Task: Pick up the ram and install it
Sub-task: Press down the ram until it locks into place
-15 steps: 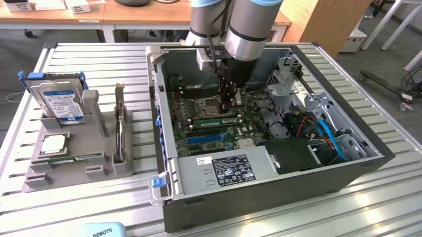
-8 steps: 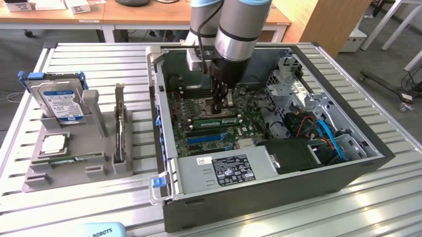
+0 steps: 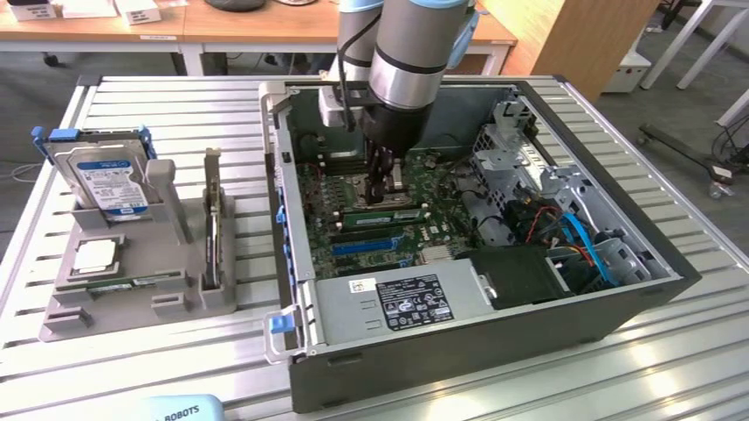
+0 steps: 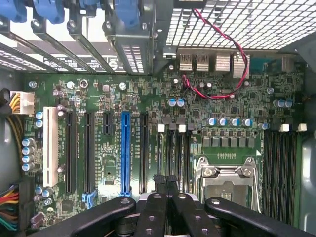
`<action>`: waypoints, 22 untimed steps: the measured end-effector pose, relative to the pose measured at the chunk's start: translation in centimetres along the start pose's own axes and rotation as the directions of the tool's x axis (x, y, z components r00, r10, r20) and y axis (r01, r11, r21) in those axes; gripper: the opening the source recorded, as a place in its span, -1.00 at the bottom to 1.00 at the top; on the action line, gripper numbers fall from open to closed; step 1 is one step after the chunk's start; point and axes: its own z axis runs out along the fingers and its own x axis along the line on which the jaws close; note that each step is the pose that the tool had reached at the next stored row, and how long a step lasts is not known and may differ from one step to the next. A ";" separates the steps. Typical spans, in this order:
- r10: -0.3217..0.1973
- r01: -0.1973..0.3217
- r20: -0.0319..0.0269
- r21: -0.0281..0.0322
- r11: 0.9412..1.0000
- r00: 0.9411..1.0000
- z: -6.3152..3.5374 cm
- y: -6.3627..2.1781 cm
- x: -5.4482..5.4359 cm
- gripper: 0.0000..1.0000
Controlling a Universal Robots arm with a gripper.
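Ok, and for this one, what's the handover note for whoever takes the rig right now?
Gripper: fingers shut, nothing seen between them, lowered inside the open computer case over the motherboard, next to the processor socket.
Ram: a green stick lies flat in the gray holder outside the case, on the exterior view's left.
Done: cannot tell; a green strip by the fingers may be a seated stick.
Left: the stick in the holder is not yet picked up or installed.

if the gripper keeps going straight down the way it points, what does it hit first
Probably the green motherboard inside the open computer case: the shut gripper points straight down at it, near the silver processor socket. Depth is unclear.
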 end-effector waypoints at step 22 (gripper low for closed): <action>0.000 0.000 0.000 0.000 1.000 1.000 0.54 -0.01 0.3 -0.80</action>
